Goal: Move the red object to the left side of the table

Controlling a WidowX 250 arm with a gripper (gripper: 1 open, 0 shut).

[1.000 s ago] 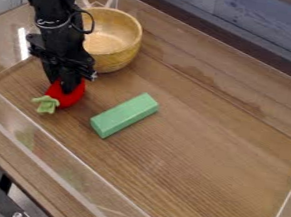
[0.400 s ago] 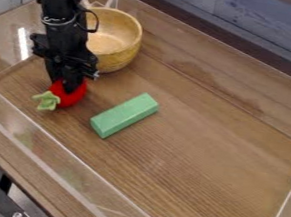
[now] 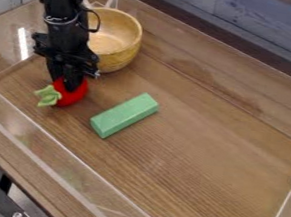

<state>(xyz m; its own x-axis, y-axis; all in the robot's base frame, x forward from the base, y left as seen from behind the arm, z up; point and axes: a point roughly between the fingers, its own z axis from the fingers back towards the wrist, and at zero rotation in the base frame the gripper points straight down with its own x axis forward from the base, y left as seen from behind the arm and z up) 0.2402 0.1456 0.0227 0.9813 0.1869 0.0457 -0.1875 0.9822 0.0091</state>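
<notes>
The red object [image 3: 67,93], a small red toy fruit with a pale green leafy cap [image 3: 45,95], rests on the brown wood-grain table [image 3: 198,138] near its left side. My gripper [image 3: 67,85] points straight down onto it, black fingers closed around the red body. The leafy cap sticks out to the lower left of the fingers. The top of the fruit is hidden by the gripper.
A green rectangular block [image 3: 123,115] lies just right of the fruit. A wooden bowl [image 3: 110,37] stands behind the gripper. Low clear acrylic walls [image 3: 48,148] edge the table, with the left wall close to the fruit.
Gripper and fruit have barely shifted; the leafy cap sits slightly higher in the picture than a second ago.
</notes>
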